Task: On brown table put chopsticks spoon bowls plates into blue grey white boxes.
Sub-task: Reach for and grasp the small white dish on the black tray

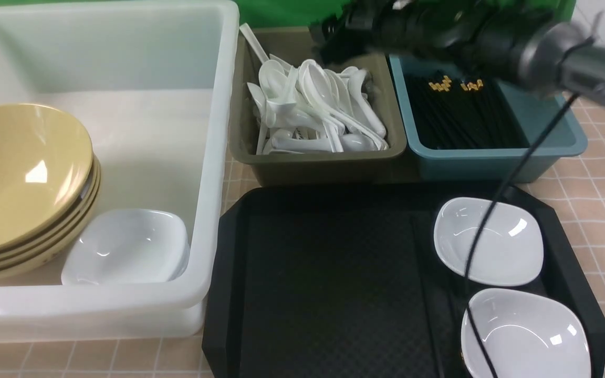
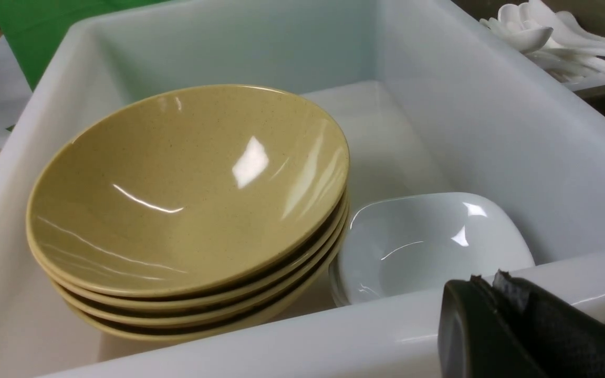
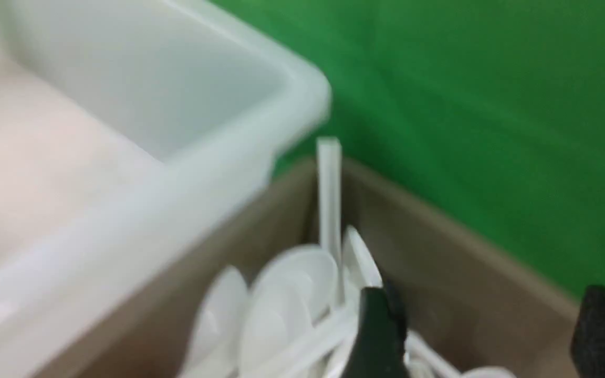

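Over the far grey box (image 1: pixel 318 165), the right gripper (image 3: pixel 486 325) hangs wide open, empty, above jumbled white spoons (image 1: pixel 313 105); the left gripper (image 2: pixel 491 299) sits closed; two plates (image 1: pixel 489 241) wait on the near tray (image 1: pixel 334 273).

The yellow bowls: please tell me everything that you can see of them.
Four glossy mustard-yellow bowls are nested in one stack. They are wide and round, with fine dark specks, and look like glazed ceramic or melamine. The top one is empty, and the stack seems tilted. It stands in the near left part of the white box, close beside a small white plate. Whether they touch cannot be told.
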You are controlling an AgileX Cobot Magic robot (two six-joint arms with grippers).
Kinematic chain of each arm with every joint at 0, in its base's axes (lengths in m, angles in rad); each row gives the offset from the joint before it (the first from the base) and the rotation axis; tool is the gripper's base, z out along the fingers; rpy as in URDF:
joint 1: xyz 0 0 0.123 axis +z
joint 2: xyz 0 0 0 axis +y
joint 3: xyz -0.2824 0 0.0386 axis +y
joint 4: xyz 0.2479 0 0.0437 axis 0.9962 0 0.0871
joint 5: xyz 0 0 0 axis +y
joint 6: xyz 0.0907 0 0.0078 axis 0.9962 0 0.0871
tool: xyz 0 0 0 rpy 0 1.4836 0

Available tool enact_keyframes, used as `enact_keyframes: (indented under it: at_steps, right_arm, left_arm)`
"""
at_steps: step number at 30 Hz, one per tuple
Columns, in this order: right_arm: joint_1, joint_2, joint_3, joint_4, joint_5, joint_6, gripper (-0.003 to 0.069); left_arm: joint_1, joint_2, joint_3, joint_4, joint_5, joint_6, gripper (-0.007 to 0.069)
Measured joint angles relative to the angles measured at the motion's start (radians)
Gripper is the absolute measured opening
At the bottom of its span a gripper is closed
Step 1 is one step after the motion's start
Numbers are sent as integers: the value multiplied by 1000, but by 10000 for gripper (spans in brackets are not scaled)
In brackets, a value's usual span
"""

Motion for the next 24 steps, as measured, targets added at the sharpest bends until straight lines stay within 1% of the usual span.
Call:
enact_keyframes:
  at_steps: [3, 4, 6, 7, 9, 10, 11, 12, 13, 15, 16, 18, 20, 24]
  right_arm:
    - [-12, -115, -4, -106, 117, 46, 514]
    - [-22, -167, -8, -175, 174, 103, 514]
    - [-33, -215, -12, -245, 224, 182, 515]
    - [-49, -265, -12, -379, 316, 304, 515]
    - [-74, -314, -14, -543, 449, 502, 515]
    - [-94, -335, -14, -656, 575, 670, 515]
    - [-97, -337, -14, -670, 595, 691, 515]
    - [-108, -342, -11, -716, 674, 766, 515]
    - [-127, -343, 11, -770, 798, 845, 515]
    - [-140, -345, 89, -809, 911, 883, 515]
    - [-143, -353, 172, -816, 952, 887, 516]
    - [-143, -364, 238, -816, 961, 887, 516]
    - [-138, -409, 419, -810, 961, 887, 516]
    - [-137, -480, 680, -805, 913, 850, 516]
  left_arm:
    - [0, 0, 0, 1, 0, 0, 1]
    - [0, 0, 0, 4, 0, 0, 1]
    - [0, 0, 0, 5, 0, 0, 1]
    - [0, 0, 0, 5, 0, 0, 1]
    - [0, 0, 0, 5, 0, 0, 1]
    - [0, 0, 0, 5, -1, 0, 1]
    - [0, 0, 0, 5, -1, 0, 1]
    - [0, 0, 0, 5, -1, 0, 1]
    - [0, 0, 0, 5, -1, 0, 1]
    - [0, 0, 0, 5, -1, 0, 1]
    - [0, 0, 0, 5, -1, 0, 1]
    - [0, 0, 0, 5, -1, 0, 1]
    - [0, 0, 0, 5, -1, 0, 1]
    - [-1, 0, 0, 5, -1, 1, 1]
